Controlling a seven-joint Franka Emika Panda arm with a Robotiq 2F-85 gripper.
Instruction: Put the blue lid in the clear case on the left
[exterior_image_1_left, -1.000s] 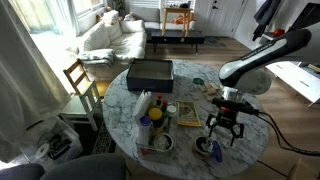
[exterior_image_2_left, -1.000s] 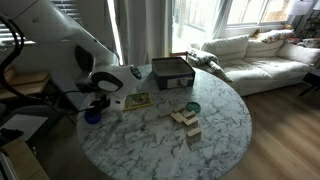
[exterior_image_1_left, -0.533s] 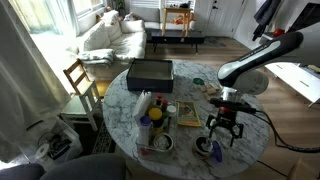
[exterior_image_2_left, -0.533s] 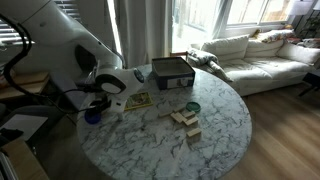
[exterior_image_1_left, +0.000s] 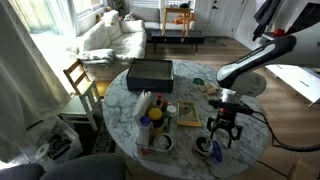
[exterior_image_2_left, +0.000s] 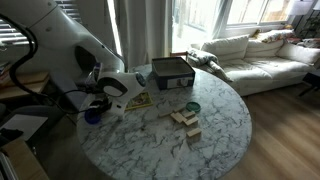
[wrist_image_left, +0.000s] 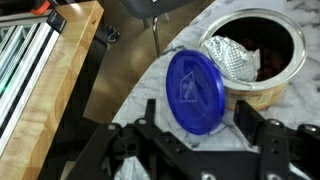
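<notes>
First, wrist view: the blue lid (wrist_image_left: 200, 90) stands tilted on the marble table (wrist_image_left: 150, 95), close to its edge and just beside an open tin can with crumpled foil inside. We cannot tell whether lid and can touch. The can's right side is inside the frame. The gripper (wrist_image_left: 205, 137) enters from below. Its fingers (wrist_image_left: 152, 135) are dark and partly cropped, and the jaws stand wide apart with nothing between the pads. The lid sits in line with the gap, and no contact with it is visible. How high the gripper is above the table cannot be read here. In an exterior view the gripper (exterior_image_1_left: 223, 138) points down at the near right part of the table, fingers spread. The lid beneath it shows as a distinct blue oval beside the can. The clear case (exterior_image_1_left: 143, 112) lies lengthwise well apart to the left, in front of the black box (exterior_image_1_left: 150, 72), and its contents are hard to make out. In an exterior view the arm (exterior_image_2_left: 70, 50) covers much of the gripper (exterior_image_2_left: 95, 106), so the jaw opening is not legible. The lid (exterior_image_2_left: 92, 116) shows as a deep blue spot just under it at the table edge. A teal disc (exterior_image_2_left: 192, 107) and wooden blocks (exterior_image_2_left: 185, 120) lie farther along the table.
</notes>
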